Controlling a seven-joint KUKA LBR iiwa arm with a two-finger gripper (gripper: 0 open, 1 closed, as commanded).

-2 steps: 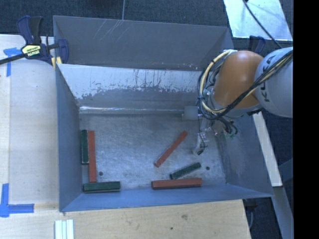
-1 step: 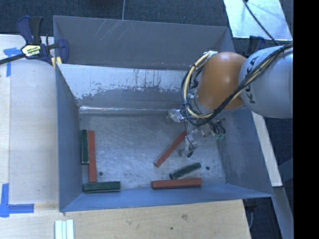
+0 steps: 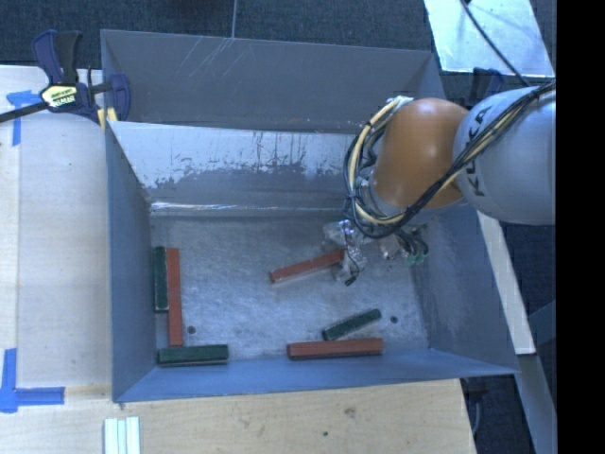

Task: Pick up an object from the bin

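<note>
My gripper (image 3: 351, 261) is low in the bin's middle right, below the orange wrist cover. A thin red-brown stick (image 3: 304, 269) runs from the bin's centre up to the right, and its right end sits between my fingers, which are shut on it. The stick slants, its left end lower towards the bin floor. A short dark green bar (image 3: 352, 325) lies just below the gripper, towards the front. A longer red-brown bar (image 3: 336, 349) rests along the front wall.
At the left wall a dark green bar (image 3: 160, 279) and a red-brown bar (image 3: 175, 297) lie side by side. Another dark green bar (image 3: 193, 355) lies in the front left corner. The arm and its cables come in over the right rim.
</note>
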